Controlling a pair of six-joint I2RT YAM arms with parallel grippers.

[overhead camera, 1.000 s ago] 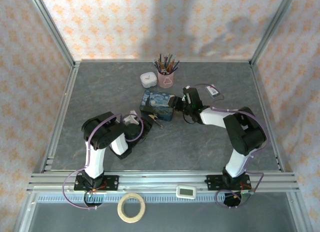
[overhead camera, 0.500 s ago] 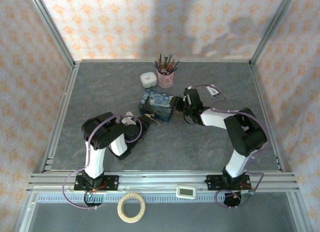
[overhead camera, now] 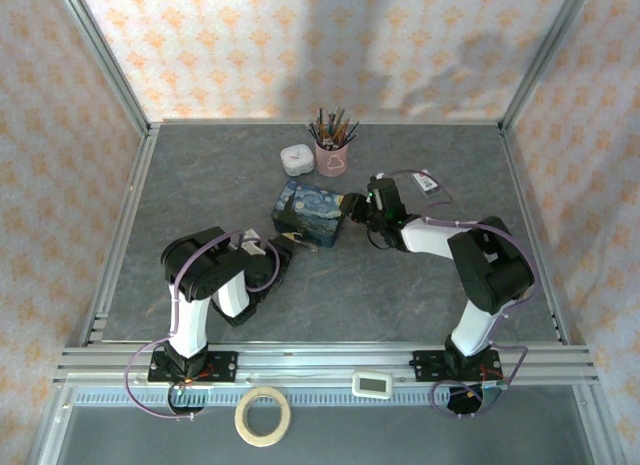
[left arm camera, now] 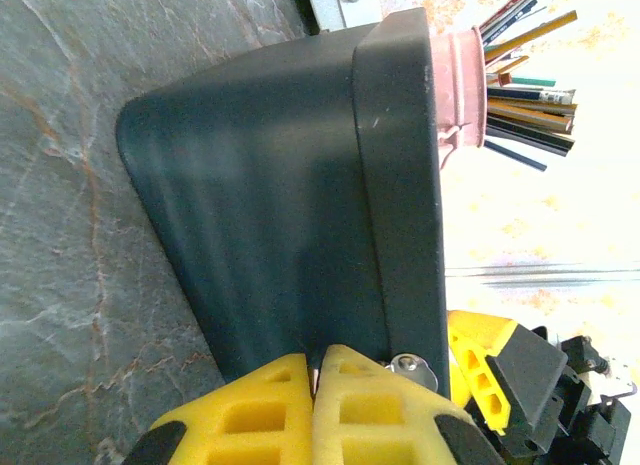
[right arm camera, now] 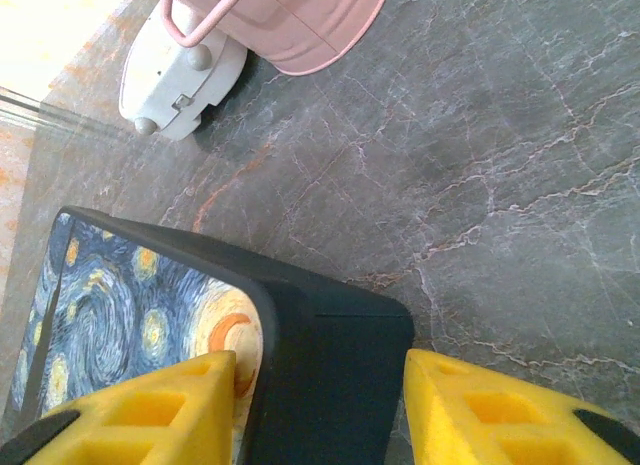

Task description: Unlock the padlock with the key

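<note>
Top view, left gripper (overhead camera: 281, 247): its tip sits at the near left corner of the tin (overhead camera: 312, 213). We judge it is working where the padlock should hang.
Top view, right gripper (overhead camera: 352, 207): it is set against the tin's opposite end, facing the left gripper. We read this as a brace so the tin does not slide.
Top view, padlock and key: both are too small for us to pick out. We expect them just ahead of the left gripper's tip.
Top view, cup (overhead camera: 332, 157): it stands beyond both grippers, well clear of the work.
Left wrist, left gripper (left arm camera: 313, 370): the yellow fingers are pressed together with no gap. A pale sliver shows at their seam, and we cannot tell whether it is the key.
Left wrist, tin (left arm camera: 280, 205): its dark side wall rises directly ahead of the fingertips.
Left wrist, silvery piece (left arm camera: 405, 363): small and round, it lies just right of the fingers against the tin's edge. It may belong to the padlock, but we cannot tell.
Right wrist, right gripper (right arm camera: 320, 370): the jaws are spread and straddle a corner of the tin. One finger is over the painted lid and the other beside the dark wall.
Right wrist, contact: we cannot tell whether either finger presses the tin.
Right wrist, table (right arm camera: 500, 135): bare stone lies ahead of the fingers. The cup and a white case (right arm camera: 175, 75) stand farther ahead.
Step in hand: we judge one arm steadies the tin while the other works at the lock. The lock is not shown open.
</note>
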